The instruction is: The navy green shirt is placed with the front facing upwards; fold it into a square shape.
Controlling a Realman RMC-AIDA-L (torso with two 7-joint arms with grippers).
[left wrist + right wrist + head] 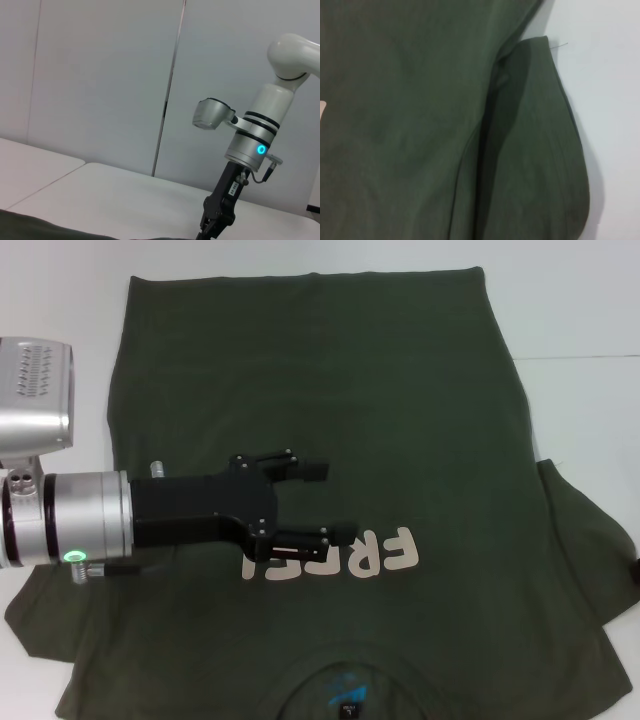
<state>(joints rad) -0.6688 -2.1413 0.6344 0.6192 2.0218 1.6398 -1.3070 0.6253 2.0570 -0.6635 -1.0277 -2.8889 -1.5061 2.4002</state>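
one navy green shirt (330, 390), two claws (325, 502) (212, 231)

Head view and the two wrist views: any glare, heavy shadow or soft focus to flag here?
Head view: even light, white table bright but not blown out, navy green shirt and its lettering sharp, left tool crisp, faint shadow beneath. Left wrist view: flat light on pale wall, right tool cut by the frame edge. Right wrist view: soft focus on the cloth, dark shadow along the sleeve fold.
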